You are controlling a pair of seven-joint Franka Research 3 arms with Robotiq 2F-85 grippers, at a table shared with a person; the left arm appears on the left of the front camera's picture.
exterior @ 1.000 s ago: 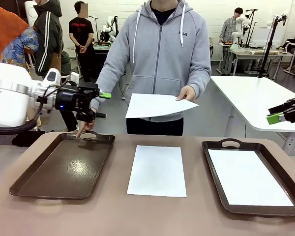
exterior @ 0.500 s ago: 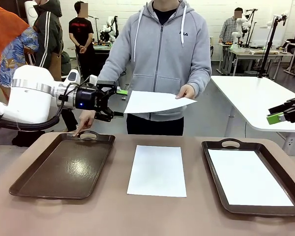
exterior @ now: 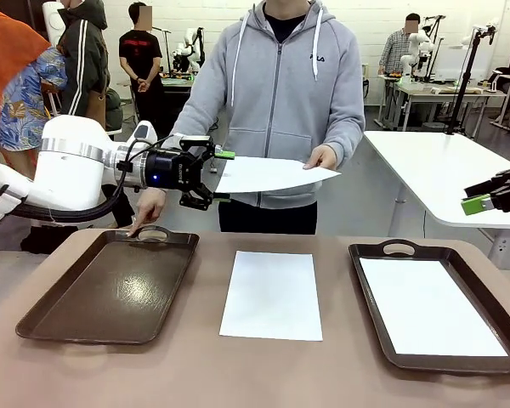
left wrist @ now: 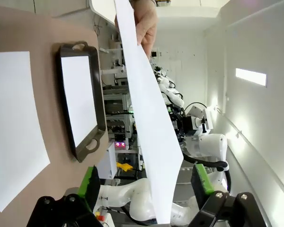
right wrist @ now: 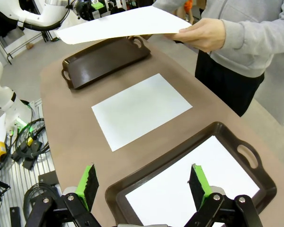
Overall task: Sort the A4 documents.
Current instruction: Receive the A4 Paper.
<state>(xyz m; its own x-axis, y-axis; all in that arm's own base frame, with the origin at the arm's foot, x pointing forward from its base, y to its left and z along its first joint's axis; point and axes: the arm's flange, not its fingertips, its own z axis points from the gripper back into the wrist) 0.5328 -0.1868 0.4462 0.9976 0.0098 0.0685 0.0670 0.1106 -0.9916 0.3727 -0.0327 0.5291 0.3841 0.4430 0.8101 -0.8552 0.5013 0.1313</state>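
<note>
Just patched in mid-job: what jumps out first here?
The person across the table holds out a white sheet, its free edge between the fingers of the open left gripper. Another sheet lies flat on the table between the left tray and the right tray, which holds a third.

The one print that reads is the brand word "FILA" [exterior: 320, 58], small and dark, on the chest of the person's grey zip hoodie [exterior: 280, 102], to the picture's right of the zip. Pale lettering on the black body of the left gripper [exterior: 223, 176] is too small to read.
</note>
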